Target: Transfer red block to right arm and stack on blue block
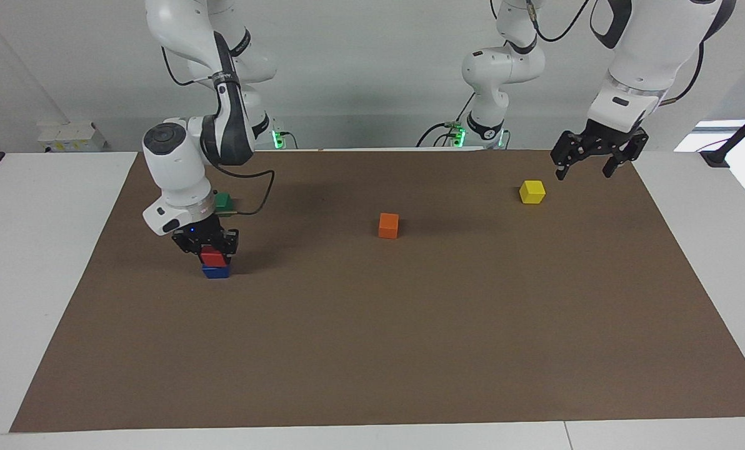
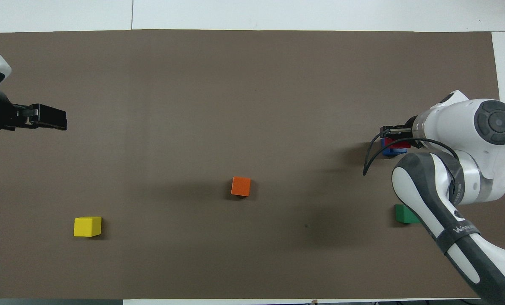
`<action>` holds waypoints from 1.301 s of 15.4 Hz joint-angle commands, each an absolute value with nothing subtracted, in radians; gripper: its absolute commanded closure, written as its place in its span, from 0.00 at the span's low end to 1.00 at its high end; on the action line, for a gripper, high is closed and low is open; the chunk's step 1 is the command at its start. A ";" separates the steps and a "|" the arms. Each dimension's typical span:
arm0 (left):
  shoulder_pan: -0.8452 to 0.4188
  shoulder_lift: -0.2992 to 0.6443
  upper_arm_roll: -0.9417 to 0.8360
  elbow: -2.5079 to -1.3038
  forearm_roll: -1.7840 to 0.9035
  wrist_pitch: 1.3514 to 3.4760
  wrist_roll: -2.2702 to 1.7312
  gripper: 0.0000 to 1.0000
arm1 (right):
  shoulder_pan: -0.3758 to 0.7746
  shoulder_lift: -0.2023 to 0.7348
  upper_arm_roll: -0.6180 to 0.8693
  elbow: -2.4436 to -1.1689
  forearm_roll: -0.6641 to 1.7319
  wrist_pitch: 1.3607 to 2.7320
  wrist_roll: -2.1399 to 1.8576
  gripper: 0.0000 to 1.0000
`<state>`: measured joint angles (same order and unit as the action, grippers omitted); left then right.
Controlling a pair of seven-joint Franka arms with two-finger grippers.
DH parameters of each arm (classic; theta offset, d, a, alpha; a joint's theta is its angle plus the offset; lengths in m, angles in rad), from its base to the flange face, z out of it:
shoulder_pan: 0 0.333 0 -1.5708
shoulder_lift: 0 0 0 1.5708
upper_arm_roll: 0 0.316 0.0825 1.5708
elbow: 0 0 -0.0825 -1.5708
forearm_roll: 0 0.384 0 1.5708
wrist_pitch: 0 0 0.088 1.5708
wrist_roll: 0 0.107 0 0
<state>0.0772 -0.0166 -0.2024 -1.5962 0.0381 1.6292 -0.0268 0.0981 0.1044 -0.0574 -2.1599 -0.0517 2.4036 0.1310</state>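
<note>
The red block (image 1: 213,256), at the facing view's left, is gripped by the right gripper (image 1: 212,254) atop the blue block (image 1: 215,272). It is judged light, rigid, best held by flat sides. The left gripper (image 1: 594,161) waits, fingers apart, upper right.

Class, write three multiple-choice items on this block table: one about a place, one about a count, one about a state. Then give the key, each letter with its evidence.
1. Where is the red block?
A. on the blue block
B. beside the orange block
C. on the yellow block

2. How many blocks show on the mat?
A. three
B. five
C. seven

3. What is the left pincer doing?
A. gripping the yellow block
B. pressing on the orange block
C. hanging open with nothing in it

Key: 1 A, red sits on blue within the right pincer. 2 B, red, blue, green block, orange block, yellow block. 3 C, its fingers are apart above the mat.
</note>
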 commanded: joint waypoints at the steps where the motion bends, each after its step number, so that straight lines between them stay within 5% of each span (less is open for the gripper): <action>1: 0.061 0.006 -0.179 -1.562 0.034 1.592 0.029 0.00 | 0.078 0.094 -0.052 -2.175 -0.077 2.428 0.124 1.00; 20: 0.029 -0.063 -0.137 -1.612 0.023 1.562 0.012 0.00 | 0.028 0.120 -0.048 -2.181 0.107 2.407 -0.080 1.00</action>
